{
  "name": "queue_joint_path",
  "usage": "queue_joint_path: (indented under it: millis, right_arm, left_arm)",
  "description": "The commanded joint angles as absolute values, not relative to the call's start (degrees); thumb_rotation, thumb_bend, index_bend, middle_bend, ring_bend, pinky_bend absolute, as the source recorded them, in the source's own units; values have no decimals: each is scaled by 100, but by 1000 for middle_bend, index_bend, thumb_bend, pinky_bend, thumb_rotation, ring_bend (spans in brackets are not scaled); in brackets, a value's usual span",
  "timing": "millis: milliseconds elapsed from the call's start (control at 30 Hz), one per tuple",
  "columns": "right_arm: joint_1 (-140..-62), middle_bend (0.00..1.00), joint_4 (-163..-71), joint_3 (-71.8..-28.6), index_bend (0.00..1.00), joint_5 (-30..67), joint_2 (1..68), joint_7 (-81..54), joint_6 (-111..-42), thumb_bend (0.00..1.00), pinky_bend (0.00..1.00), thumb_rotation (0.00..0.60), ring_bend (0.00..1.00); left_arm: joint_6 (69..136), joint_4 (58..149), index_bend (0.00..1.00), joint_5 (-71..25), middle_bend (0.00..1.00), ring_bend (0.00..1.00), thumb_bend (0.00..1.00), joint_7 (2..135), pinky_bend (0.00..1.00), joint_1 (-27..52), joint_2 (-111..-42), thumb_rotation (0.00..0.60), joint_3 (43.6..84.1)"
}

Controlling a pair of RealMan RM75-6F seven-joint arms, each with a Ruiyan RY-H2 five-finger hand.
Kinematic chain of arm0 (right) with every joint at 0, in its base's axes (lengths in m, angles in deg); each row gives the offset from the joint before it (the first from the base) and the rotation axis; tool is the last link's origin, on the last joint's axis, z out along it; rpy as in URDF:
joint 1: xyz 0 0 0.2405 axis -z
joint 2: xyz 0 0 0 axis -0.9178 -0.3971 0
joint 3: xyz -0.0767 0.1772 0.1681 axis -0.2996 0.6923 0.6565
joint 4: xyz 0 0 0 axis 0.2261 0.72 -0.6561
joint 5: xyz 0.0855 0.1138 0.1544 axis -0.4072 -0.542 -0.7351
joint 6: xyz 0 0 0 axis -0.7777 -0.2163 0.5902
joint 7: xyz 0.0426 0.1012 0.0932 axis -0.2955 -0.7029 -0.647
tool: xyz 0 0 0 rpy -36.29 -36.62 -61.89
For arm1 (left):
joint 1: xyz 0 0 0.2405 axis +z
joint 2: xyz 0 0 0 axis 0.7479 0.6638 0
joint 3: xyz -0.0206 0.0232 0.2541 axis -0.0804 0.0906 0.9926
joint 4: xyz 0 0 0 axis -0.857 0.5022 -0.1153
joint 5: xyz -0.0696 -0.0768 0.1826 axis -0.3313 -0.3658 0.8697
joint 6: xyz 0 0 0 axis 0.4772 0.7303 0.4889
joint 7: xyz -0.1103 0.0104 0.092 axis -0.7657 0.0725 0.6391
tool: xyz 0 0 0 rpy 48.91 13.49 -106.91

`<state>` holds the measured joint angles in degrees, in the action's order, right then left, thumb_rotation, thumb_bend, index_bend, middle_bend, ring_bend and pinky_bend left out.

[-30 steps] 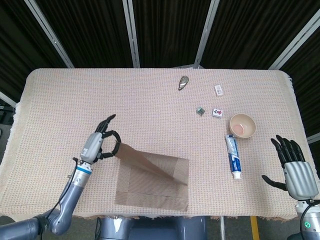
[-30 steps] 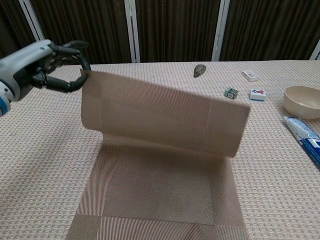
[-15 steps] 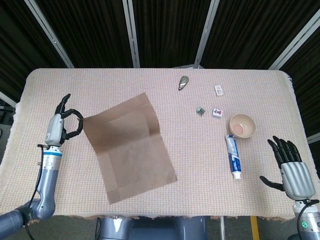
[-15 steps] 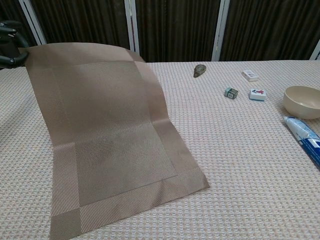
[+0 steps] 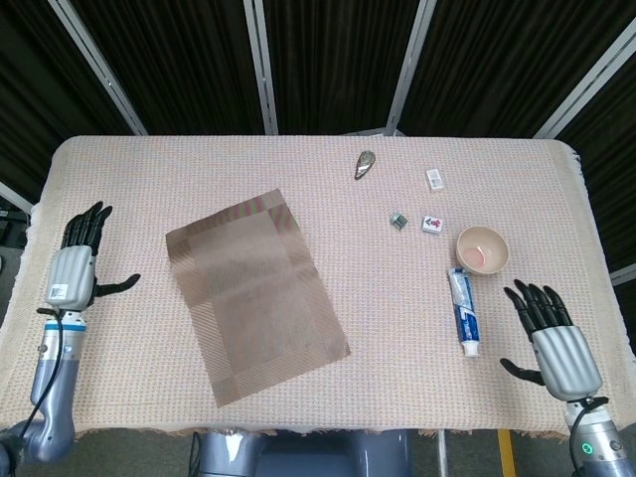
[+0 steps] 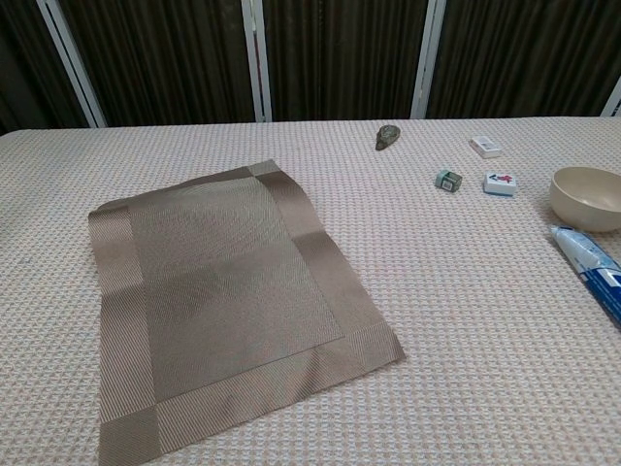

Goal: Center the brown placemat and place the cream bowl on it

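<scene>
The brown placemat (image 5: 256, 293) lies flat and slightly rotated on the left-centre of the table, and it fills the near left of the chest view (image 6: 228, 301). The cream bowl (image 5: 482, 248) stands empty at the right side, seen at the right edge of the chest view (image 6: 587, 197). My left hand (image 5: 76, 266) hovers at the table's left edge with fingers spread, holding nothing, well clear of the mat. My right hand (image 5: 553, 336) is spread open at the near right, below the bowl. Neither hand shows in the chest view.
A toothpaste tube (image 5: 463, 311) lies just in front of the bowl. Two small tiles (image 5: 432, 225) (image 5: 398, 221), a white box (image 5: 435, 179) and a grey shell-like object (image 5: 365, 164) sit at the back right. The woven tablecloth (image 5: 149, 179) covers the whole table.
My left hand let go of the placemat and drew back to the left edge with fingers spread. The mat unfolded and settled flat. My right hand shifted slightly down and inward.
</scene>
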<state>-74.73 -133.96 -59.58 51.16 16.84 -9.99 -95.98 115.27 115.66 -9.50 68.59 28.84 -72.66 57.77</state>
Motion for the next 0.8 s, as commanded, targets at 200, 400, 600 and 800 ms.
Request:
queue_joint_path:
  millis: [200, 400, 600, 800]
  right_arm:
    - [-8417, 0, -13825, -6099, 18, 5739, 1740, -421, -8279, 0, 0, 600, 0]
    - [-9204, 0, -13858, -5897, 57, 5847, 2103, -155, -7336, 0, 0, 600, 0]
    - [-9727, 0, -13592, -5749, 68, 5791, 2700, 244, -6701, 0, 0, 600, 0]
    - [-10153, 0, -13256, -5693, 96, 5618, 3383, 425, -6146, 0, 0, 600, 0]
  left_arm:
    - [12344, 13122, 0, -753, 0, 0, 0, 8330, 0, 3586, -6330, 600, 6288]
    - [12723, 13570, 0, -478, 0, 0, 0, 8882, 0, 3828, -6182, 600, 6522]
    - [12813, 13778, 0, -358, 0, 0, 0, 9124, 0, 3904, -6100, 600, 6606]
    - [12552, 13624, 0, -575, 0, 0, 0, 9009, 0, 3802, -6096, 600, 6519]
